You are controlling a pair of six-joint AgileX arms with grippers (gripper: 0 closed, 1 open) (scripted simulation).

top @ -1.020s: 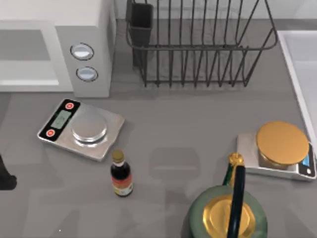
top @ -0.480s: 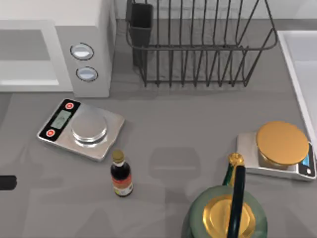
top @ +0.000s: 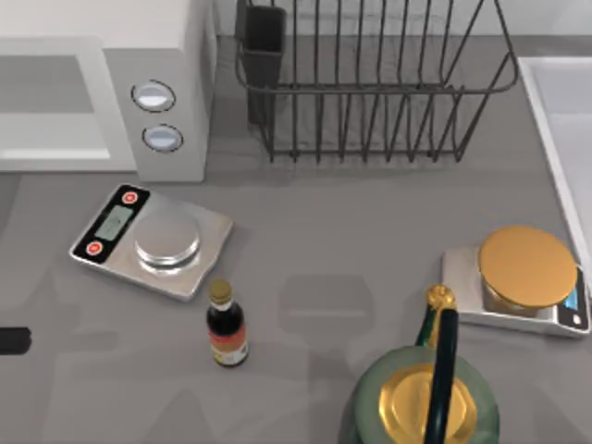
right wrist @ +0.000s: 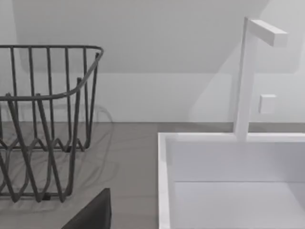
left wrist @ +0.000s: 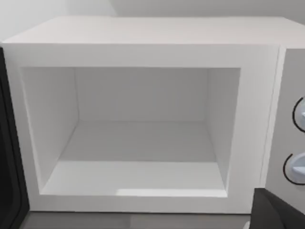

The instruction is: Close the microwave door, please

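The white microwave (top: 157, 55) stands at the table's back left, with two round bluish dials on its grey strip. Its cavity (left wrist: 138, 138) is open and bare inside. The microwave door (left wrist: 7, 152) shows as a dark upright strip beside the cavity, swung outward. A dark bit of my left gripper (left wrist: 276, 212) sits low in the left wrist view, facing the opening from a short way off. A black part of my left arm (top: 14, 340) pokes in at the table's left edge. A dark bit of my right gripper (right wrist: 90, 214) hangs near the sink, idle.
A silver kitchen scale (top: 153, 239) lies in front of the microwave, with a small dark bottle (top: 226, 326) beside it. The black wire dish rack (top: 370, 83) stands at the back. A gold-topped scale (top: 523, 273), a green kettle (top: 421, 402) and a white sink (right wrist: 228, 181) are at the right.
The black part of my left arm at the table's left edge has shrunk and drawn back toward that edge. Nothing else has moved.
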